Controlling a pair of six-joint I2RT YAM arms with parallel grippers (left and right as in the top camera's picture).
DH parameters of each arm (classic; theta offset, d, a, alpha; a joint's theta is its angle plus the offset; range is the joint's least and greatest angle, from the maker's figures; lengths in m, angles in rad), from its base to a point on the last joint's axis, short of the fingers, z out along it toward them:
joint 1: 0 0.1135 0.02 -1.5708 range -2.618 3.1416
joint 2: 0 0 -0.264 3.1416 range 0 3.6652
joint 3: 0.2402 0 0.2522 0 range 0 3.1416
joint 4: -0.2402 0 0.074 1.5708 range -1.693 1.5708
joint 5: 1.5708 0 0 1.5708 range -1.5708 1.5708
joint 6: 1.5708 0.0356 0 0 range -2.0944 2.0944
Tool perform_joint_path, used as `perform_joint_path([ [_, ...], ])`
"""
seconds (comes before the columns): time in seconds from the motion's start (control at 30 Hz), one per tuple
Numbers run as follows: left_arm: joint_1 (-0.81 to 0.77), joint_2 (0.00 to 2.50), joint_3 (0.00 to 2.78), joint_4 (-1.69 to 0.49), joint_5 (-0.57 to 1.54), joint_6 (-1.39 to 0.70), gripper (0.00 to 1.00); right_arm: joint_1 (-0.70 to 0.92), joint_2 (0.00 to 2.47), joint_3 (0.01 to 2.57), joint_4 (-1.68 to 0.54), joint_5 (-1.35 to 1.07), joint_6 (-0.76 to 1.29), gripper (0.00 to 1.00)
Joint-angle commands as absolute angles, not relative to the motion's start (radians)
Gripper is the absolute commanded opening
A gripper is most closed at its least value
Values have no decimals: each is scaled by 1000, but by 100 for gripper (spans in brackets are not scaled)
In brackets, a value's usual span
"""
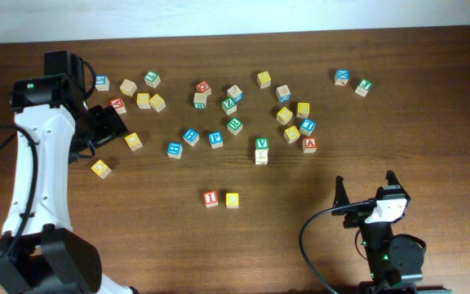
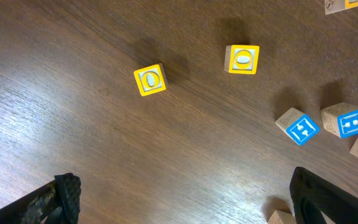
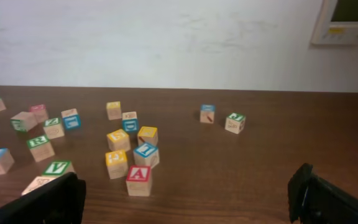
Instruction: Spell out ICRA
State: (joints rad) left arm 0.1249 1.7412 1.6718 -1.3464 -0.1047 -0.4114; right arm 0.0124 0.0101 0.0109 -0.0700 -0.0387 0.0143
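The red I cube [image 1: 210, 198] and the yellow C cube [image 1: 232, 199] sit side by side at the table's front middle. The green R cube [image 1: 234, 125] [image 3: 39, 143] lies among the scattered cubes. The red A cube [image 1: 309, 144] [image 3: 138, 175] stands to the right of the green V cube [image 1: 261, 144] [image 3: 58, 168]. My left gripper [image 1: 108, 126] [image 2: 185, 199] is open and empty over the far left cubes. My right gripper [image 1: 365, 192] [image 3: 188, 186] is open and empty near the front right, a little short of the A cube.
Many other letter cubes are scattered across the back half of the table. Two yellow cubes [image 2: 150, 79] [image 2: 242, 59] and two blue cubes [image 2: 302, 127] [image 2: 351, 121] lie ahead of the left gripper. A blue cube [image 1: 342, 77] and a green cube [image 1: 364, 86] sit at the back right.
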Motion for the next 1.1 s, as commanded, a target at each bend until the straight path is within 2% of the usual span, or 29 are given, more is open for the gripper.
perform_joint_path([
  [0.0, 129, 1740, 1673, -1348, -98, -413, 99, 6, 4, 6, -64, -156, 9, 98],
  [0.17, 129, 1740, 1673, -1348, -98, -413, 99, 6, 4, 6, -46, -621, 250, 98],
  [0.27, 129, 1740, 1673, -1348, -98, -413, 99, 6, 4, 6, -44, -727, 308, 98],
  [1.07, 129, 1740, 1673, -1348, -98, -413, 99, 6, 4, 6, 1, -722, 376, 98],
])
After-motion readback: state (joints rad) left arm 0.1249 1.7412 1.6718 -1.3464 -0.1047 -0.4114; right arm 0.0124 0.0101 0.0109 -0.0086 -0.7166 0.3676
